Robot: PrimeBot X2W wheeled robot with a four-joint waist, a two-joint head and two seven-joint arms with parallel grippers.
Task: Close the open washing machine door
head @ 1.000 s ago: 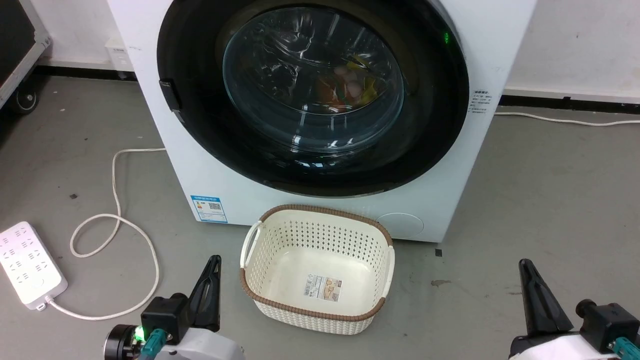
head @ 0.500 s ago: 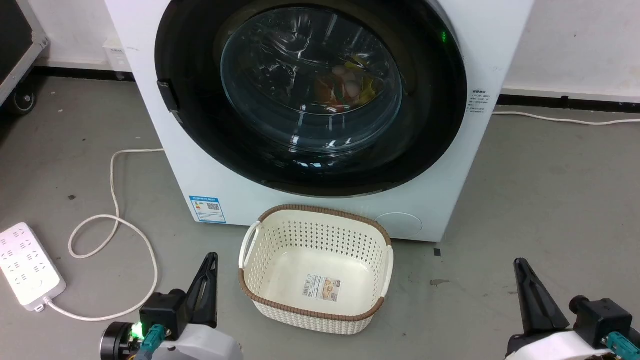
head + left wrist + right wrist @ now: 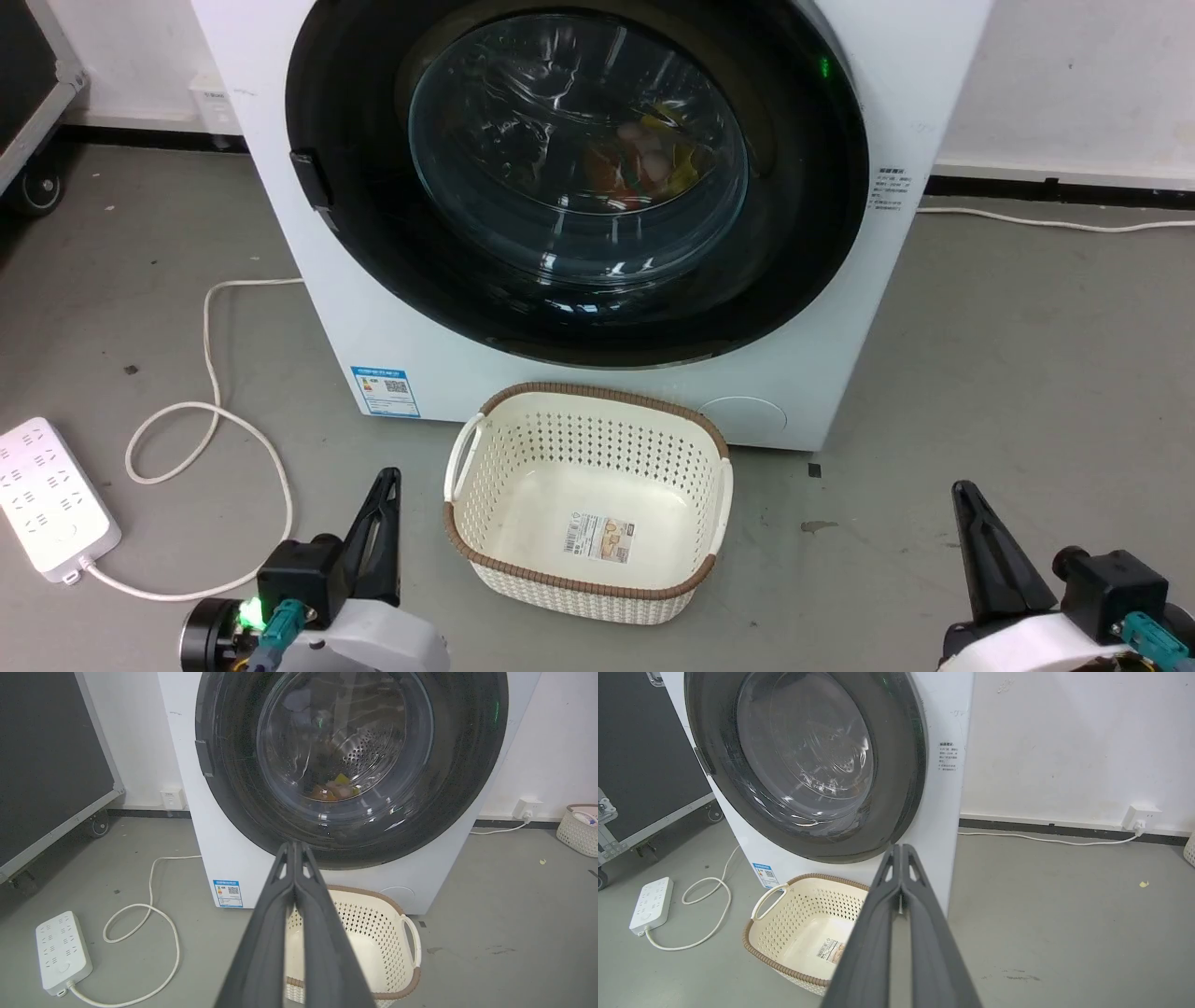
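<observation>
The white washing machine [image 3: 392, 327] stands straight ahead on the floor. Its washing machine door [image 3: 803, 233], a glossy black ring around a bulging glass window [image 3: 579, 149], lies flat against the machine's front, with coloured laundry visible behind the glass. My left gripper [image 3: 386, 478] is shut and empty, low beside the basket and well short of the door. My right gripper [image 3: 962, 493] is shut and empty too, over bare floor at the lower right. In the wrist views the left gripper [image 3: 294, 845] and right gripper [image 3: 901, 848] point toward the door's lower edge with fingers pressed together.
An empty cream perforated basket [image 3: 588, 583] sits on the floor just before the machine. A white power strip [image 3: 51, 504] and its looping cable [image 3: 215, 411] lie at the left. A black wheeled case [image 3: 46, 765] stands far left, another basket [image 3: 577, 830] far right.
The head view has shifted a little. Both grippers sit slightly further left in it and stay shut. The door looks the same.
</observation>
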